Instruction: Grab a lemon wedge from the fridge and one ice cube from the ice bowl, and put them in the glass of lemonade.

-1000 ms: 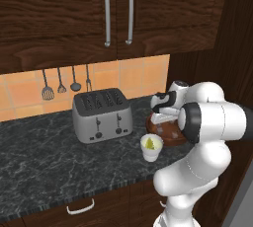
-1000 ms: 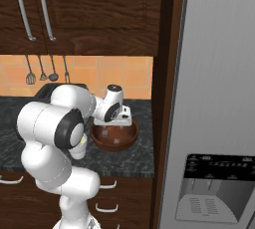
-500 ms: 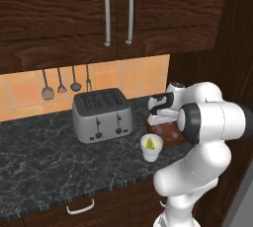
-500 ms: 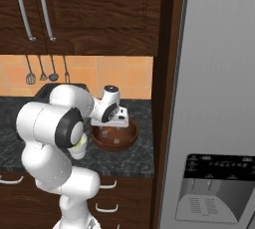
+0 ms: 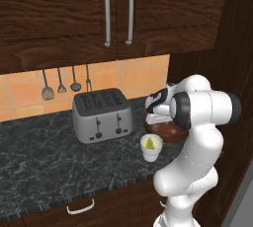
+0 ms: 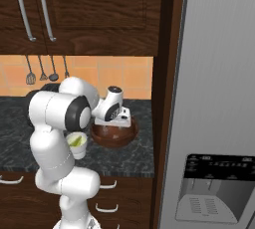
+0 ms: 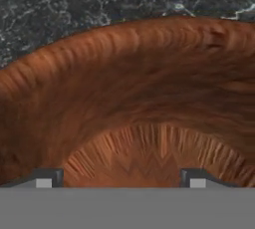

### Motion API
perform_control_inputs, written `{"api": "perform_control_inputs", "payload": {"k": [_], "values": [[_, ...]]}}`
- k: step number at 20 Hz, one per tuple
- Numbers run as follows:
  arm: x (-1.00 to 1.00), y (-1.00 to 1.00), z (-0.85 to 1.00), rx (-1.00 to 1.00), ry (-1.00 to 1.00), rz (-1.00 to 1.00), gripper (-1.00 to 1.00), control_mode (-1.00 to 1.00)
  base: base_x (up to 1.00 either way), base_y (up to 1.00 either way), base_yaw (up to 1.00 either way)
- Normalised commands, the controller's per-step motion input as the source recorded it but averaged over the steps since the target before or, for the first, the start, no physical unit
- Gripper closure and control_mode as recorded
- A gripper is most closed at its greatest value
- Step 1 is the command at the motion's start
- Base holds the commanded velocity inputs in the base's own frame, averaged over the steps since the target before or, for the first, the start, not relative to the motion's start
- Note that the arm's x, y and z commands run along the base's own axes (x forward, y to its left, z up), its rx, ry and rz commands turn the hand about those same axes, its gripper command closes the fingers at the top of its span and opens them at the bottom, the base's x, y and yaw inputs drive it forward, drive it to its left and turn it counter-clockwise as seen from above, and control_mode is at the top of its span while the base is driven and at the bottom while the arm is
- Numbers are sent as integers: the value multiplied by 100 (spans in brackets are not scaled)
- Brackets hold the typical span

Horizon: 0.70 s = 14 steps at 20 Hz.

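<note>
The ice bowl (image 5: 170,132) (image 6: 114,137) is a reddish-brown wooden bowl on the dark counter beside the wall. My gripper (image 6: 113,123) (image 5: 157,118) reaches down into it. In the hand view its ribbed inner wall (image 7: 129,88) is very close. My two fingertips (image 7: 47,178) stand wide apart, the gripper (image 7: 122,178) open with nothing seen between them; ice cubes are faintly visible in the bowl. The glass of lemonade (image 5: 151,148) (image 6: 77,144) stands just in front of the bowl, with a yellow lemon wedge (image 5: 148,143) in it. The grey steel fridge (image 6: 214,98) rises at the right.
A steel toaster (image 5: 102,115) stands left of the glass. Utensils (image 5: 66,82) hang on the orange tile wall. Dark cabinets with long handles (image 5: 117,14) hang overhead. A dark wood panel (image 6: 162,123) separates the counter from the fridge.
The hand has stayed at about the same height at the ice bowl. The glass and the toaster have stayed put.
</note>
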Motion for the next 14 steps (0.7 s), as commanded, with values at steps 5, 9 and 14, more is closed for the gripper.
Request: {"api": "perform_control_inputs", "payload": {"k": [5, 9, 14], "values": [[-43, -9, 0, 4, 0, 0, -100, -100, 0, 0, 0], [-18, 7, 0, 1, 0, 0, -100, -100, 0, 0, 0], [2, 17, 0, 0, 0, 0, -100, -100, 0, 0, 0]]}}
